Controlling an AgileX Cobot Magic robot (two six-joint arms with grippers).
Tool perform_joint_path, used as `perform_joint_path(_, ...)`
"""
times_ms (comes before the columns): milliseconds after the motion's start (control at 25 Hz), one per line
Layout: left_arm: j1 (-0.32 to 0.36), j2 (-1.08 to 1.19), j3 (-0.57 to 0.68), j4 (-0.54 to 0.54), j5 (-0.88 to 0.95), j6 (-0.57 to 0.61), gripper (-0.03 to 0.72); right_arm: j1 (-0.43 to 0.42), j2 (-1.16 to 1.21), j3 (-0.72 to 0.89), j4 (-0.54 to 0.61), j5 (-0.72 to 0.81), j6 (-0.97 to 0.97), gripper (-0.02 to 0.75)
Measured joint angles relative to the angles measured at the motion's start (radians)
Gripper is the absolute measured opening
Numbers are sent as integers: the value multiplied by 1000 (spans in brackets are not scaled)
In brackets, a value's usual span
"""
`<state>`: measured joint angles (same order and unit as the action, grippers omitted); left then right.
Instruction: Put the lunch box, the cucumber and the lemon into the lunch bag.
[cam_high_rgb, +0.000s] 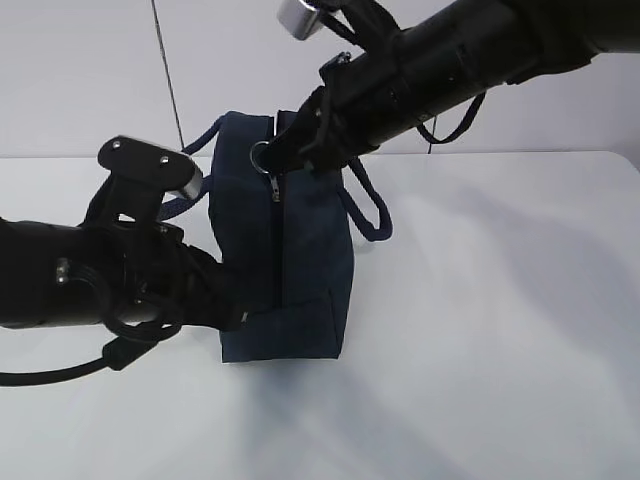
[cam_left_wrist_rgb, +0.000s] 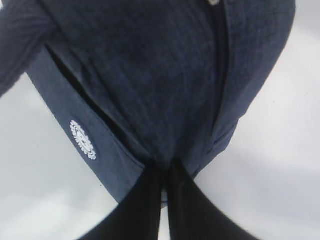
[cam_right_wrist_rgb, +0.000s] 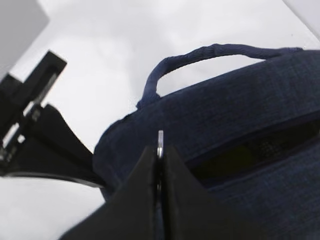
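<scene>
Standing on the white bench (cam_high_rgb: 500, 330), the lunch bag (cam_high_rgb: 300, 290) is the landmark here: dark navy, boxy, w/ its zipper (cam_high_rgb: 279, 250) running down the side that faces the exterior cam. Left hand (cam_left_wrist_rgb: 164, 172) sits at the bag's lower left corner, fingers closed tight on a fold of fabric, just right of the small white emblem (cam_left_wrist_rgb: 82, 139). Right hand (cam_right_wrist_rgb: 160, 155) is at the bag's top, pinched shut on the metal ring pull (cam_right_wrist_rgb: 160, 143) at the zipper's upper end. A dark slit of open zipper shows right of that hand in the right wrist cam. One loop handle (cam_right_wrist_rgb: 210, 55) sticks out off the bag's left side; the other (cam_high_rgb: 368, 212) hangs off the bag's right side.
</scene>
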<state>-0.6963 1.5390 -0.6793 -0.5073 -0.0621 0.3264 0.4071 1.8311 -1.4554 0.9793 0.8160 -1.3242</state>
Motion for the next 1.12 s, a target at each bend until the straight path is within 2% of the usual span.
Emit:
perform_joint_path(120, 0, 0, 0, 0, 0, 0, -4, 0, 0, -6, 0, 0, 150, -13)
perform_joint_path(760, 0, 0, 0, 0, -13, 0, -4, 0, 6, -8, 5, -58, 594, -13)
perform_joint_path(1120, 0, 0, 0, 12, -17, 0, -4, 0, 71, -8, 147, -91, 680, -13)
